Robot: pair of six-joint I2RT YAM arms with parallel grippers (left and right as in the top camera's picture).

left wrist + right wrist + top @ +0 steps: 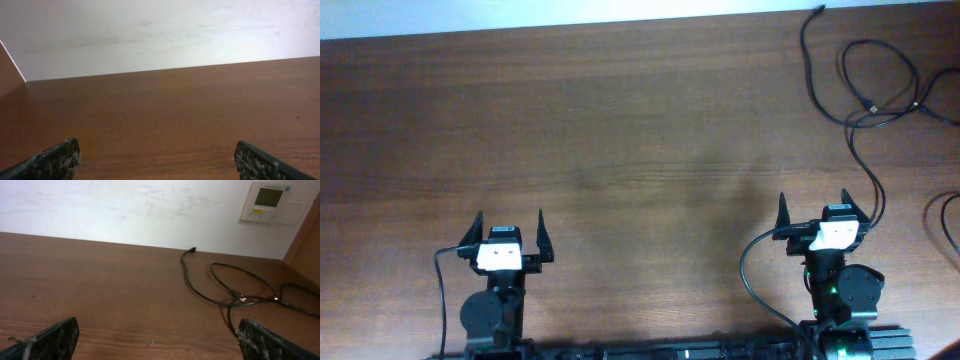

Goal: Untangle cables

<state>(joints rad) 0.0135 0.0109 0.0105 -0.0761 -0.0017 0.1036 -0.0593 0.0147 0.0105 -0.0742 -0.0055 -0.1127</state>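
table (620,130): big brown wood top, bare in front of both sets of jaws
cables (239,299): thin black cords, all ahead and off to the right of the right jaws, nowhere near the left ones. a couple of loops cross over each other out there, and one strand trails back until it's just beside the right-hand finger
left gripper (509,222): jaws spread wide, nothing between them
right gripper (815,205): same deal, spread wide and holding nothing
wall panel (270,202): little white box with a screen, up on the wall past the cables
plug (193,249): small end of one cord, far ahead of the right jaws near the table's back edge
handling guess: light, floppy, a bit slick, so they'll drag and snag instead of lifting clean
where i'd pinch: that near strand by the right finger, or a free end like the plug, not the crossing
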